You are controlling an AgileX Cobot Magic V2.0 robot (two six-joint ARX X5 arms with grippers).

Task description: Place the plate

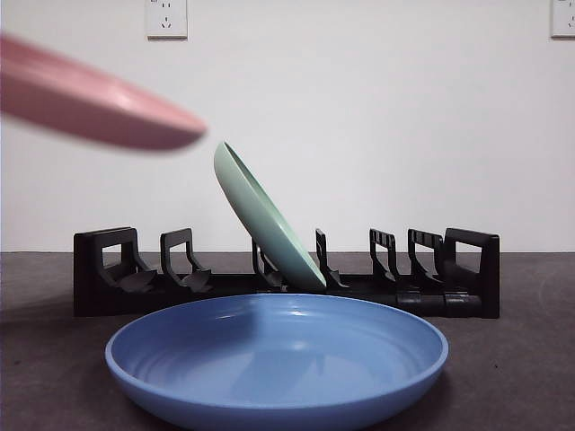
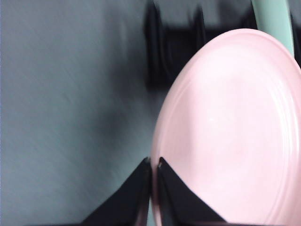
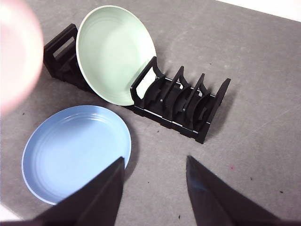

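In the front view the pink plate [image 1: 94, 99] is carried nearly flat, high left above the rack [image 1: 287, 274]; in the left wrist view its rim is pinched by the left hand [image 2: 154, 165], while the right hand [image 3: 155, 162] is seen open and empty.

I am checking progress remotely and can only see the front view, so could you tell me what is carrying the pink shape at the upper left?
Observer: The left gripper is shut on the rim of the pink plate, as the left wrist view shows.
Operator: Thank you. Is the right arm busy as well?
Observer: No, the right gripper is open and holds nothing, above the table near the blue plate.
Operator: From here the green plate looks edge-on. Which way does its hollow face?
Observer: In the right wrist view the green plate leans in the black rack with its hollow side toward the rack's end with several unfilled slots.
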